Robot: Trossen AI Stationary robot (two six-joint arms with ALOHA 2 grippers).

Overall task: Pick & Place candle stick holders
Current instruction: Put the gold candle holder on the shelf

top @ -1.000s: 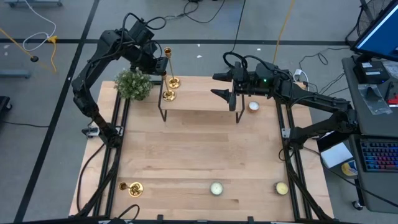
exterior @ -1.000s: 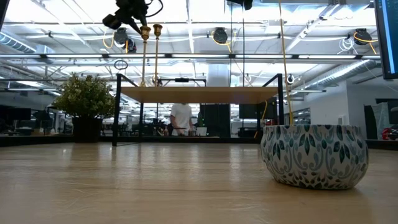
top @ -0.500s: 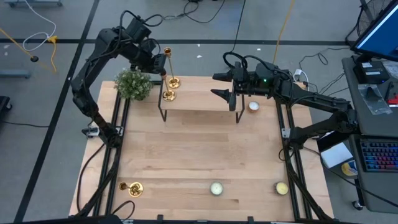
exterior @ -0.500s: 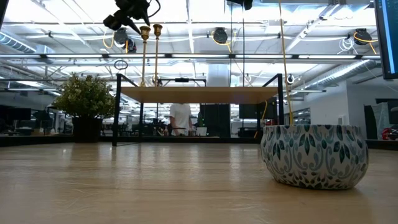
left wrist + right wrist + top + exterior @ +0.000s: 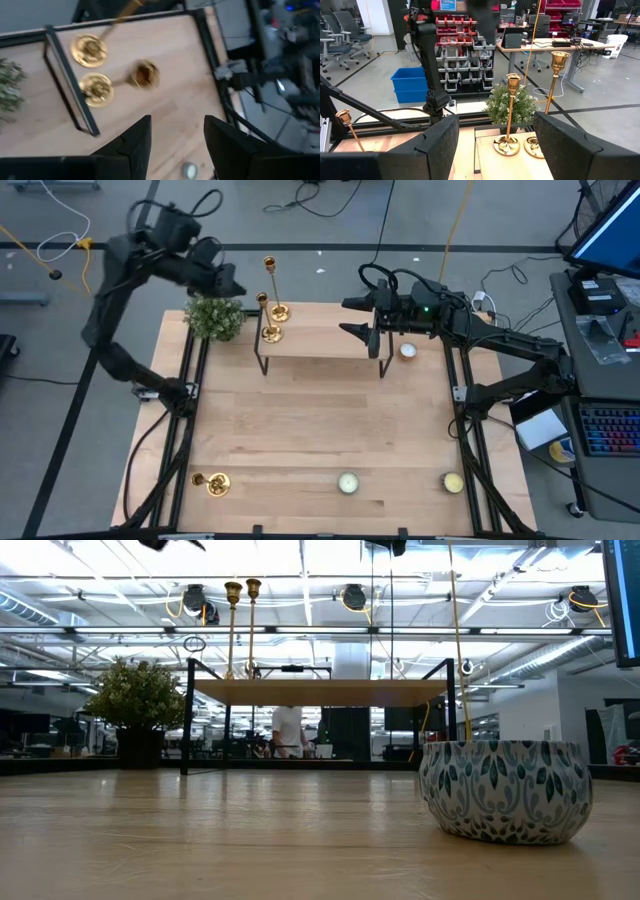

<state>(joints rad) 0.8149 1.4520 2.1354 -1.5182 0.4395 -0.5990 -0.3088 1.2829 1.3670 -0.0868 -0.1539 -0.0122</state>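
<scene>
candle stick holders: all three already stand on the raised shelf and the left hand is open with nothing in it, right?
Not all three. The high view shows two candle stick holders on the raised shelf; the third remains at the table's near-left corner. The left hand is open, holding nothing.

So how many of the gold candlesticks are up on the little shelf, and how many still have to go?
Two candlesticks stand on the shelf, side by side at its plant end. Nothing is in hand: the left gripper is open and empty above the plant; the right gripper waits at the shelf's other end. One candlestick remains at the table's near corner.

A green plant (image 5: 215, 317) stands beside a raised wooden shelf (image 5: 322, 340).
</scene>
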